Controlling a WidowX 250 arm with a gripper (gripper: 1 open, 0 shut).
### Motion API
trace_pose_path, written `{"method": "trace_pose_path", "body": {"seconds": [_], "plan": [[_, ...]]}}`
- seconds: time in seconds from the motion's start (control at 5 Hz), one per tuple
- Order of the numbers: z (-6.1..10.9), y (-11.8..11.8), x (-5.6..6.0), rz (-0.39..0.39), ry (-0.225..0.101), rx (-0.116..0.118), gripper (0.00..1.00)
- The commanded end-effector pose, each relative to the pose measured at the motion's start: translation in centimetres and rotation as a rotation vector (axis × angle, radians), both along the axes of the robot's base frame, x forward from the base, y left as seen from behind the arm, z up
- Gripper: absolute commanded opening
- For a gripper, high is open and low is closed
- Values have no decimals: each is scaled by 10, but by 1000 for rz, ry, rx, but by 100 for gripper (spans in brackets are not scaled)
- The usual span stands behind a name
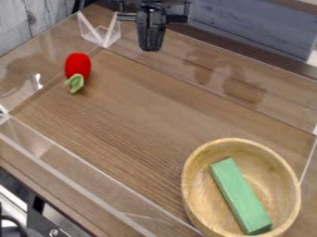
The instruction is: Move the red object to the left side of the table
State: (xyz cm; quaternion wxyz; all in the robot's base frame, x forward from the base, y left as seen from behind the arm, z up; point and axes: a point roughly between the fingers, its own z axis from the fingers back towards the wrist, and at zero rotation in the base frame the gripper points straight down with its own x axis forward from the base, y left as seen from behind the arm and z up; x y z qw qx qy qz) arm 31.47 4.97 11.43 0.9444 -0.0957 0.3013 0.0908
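The red object, a small strawberry-like toy with a light green leafy end, lies on the brown wood-grain table at the left side. My gripper hangs near the table's back edge, to the right of the toy and well apart from it. Its dark fingers are pressed together and hold nothing.
A round light wooden bowl sits at the front right with a green rectangular block in it. Low clear acrylic walls edge the table, close behind and left of my gripper.
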Motion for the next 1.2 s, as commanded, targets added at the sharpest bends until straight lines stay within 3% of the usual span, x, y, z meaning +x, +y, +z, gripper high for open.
{"method": "trace_pose_path", "body": {"seconds": [0.0,0.4,0.6,0.8,1.0], "plan": [[3,-10,7,21,-63,19,0],[-15,-17,-1,85,-66,25,0],[-18,-21,-9,100,-70,10,0],[-15,-11,-13,33,-78,-2,100],[-13,0,-16,-45,-84,-13,100]]}}
